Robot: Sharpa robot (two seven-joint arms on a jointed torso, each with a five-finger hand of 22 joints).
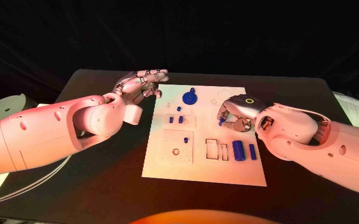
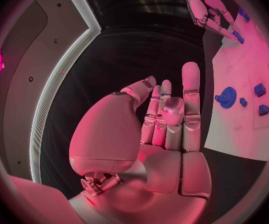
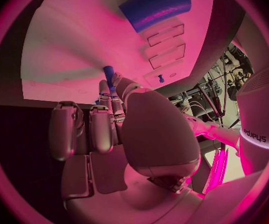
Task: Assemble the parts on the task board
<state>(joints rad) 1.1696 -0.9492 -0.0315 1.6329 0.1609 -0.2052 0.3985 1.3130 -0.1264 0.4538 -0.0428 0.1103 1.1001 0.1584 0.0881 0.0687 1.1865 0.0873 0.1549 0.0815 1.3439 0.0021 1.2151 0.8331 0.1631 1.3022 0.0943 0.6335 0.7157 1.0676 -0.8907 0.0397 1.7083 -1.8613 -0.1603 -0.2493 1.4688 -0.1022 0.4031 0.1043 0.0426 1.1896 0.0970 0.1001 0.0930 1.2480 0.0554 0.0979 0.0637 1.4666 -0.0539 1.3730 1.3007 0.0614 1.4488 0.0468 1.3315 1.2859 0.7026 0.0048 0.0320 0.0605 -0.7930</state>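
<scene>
On white flat task board [image 1: 202,169], right hand [image 1: 235,115] pinching blue peg [image 1: 221,122]

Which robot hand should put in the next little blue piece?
Probably the right hand: it is over the task board and already pinches a small blue peg. The left hand hangs open, off the board's far-left corner.

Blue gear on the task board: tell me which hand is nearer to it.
Left. The left hand hovers just off the task board's far left corner, beside the blue gear. The right hand is farther, over the board's right side, its fingers pinching a small blue part.
</scene>
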